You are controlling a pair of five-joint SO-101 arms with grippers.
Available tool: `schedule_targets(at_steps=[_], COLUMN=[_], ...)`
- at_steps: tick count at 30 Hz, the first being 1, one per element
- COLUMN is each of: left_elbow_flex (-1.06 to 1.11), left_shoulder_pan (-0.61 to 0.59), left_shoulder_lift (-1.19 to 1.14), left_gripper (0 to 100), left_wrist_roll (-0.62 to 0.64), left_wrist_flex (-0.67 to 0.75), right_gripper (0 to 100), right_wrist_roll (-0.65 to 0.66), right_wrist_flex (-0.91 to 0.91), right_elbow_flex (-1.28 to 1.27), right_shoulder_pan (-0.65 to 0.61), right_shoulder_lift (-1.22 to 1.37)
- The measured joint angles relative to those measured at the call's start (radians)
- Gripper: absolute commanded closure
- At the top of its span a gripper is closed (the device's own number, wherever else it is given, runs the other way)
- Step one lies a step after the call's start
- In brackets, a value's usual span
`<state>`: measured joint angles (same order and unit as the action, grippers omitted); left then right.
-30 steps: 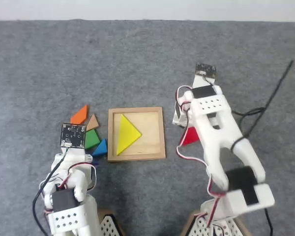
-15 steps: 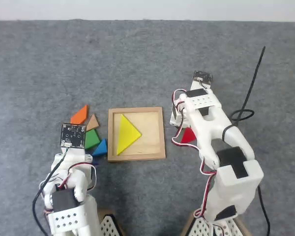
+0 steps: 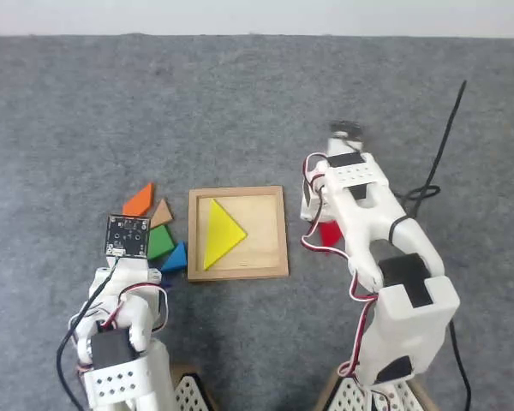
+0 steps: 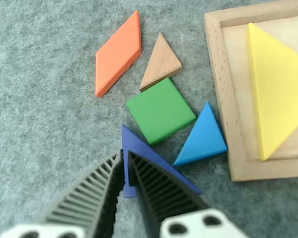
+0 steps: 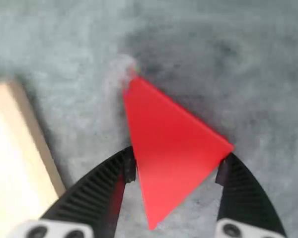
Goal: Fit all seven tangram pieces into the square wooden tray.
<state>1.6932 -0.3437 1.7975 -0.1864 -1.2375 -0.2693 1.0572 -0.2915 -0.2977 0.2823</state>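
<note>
Between right pincer [image 5: 177, 161] tips: flat red triangle [image 5: 161, 139].

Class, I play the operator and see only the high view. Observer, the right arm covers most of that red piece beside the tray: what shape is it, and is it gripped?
Observer: In the right wrist view the red piece is a triangle.
Operator: And the gripper there?
Observer: The right gripper is open, with one finger on each side of that triangle. I cannot tell whether they touch it.
Operator: Is anything under the left arm?
Observer: Yes. A dark blue triangle lies just under the shut left gripper, beside the green square.
</note>
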Motion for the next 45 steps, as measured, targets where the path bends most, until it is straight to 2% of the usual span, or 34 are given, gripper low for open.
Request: schedule_targets(at_steps=[3,5,11,13,18,20,26,39,45], left_elbow_flex=[0.000,0.000,0.000,0.000,0.000,0.000,0.000,0.000,0.000], left_shoulder_pan=[0.000,0.000,0.000,0.000,0.000,0.000,0.000,0.000,0.000], left_shoulder_lift=[0.000,0.000,0.000,0.000,0.000,0.000,0.000,0.000,0.000], left_gripper=[98,98,98,98,98,98,98,98,98], left_wrist_roll=[0.000,0.000,0.000,0.000,0.000,0.000,0.000,0.000,0.000], left_wrist_flex=[0.000,0.000,0.000,0.000,0.000,0.000,0.000,0.000,0.000], right_gripper=[74.9,74.9,74.5,71.4,56.3,53.8,53.5,53.5,53.7], right_wrist_roll=[0.259,0.371,0.529,0.563,0.595,0.623,0.680,0.939,0.959], right_wrist_flex=[0.002,0.002,0.034,0.051,0.081,0.091,0.097,0.049,0.051], right_elbow_flex=[0.000,0.000,0.000,0.002,0.002,0.002,0.055,0.124,0.129], right_shoulder_pan=[0.000,0.000,0.000,0.000,0.006,0.021,0.068,0.032,0.032], right_shoulder_lift=[0.000,0.000,0.000,0.000,0.000,0.002,0.006,0.120,0.124])
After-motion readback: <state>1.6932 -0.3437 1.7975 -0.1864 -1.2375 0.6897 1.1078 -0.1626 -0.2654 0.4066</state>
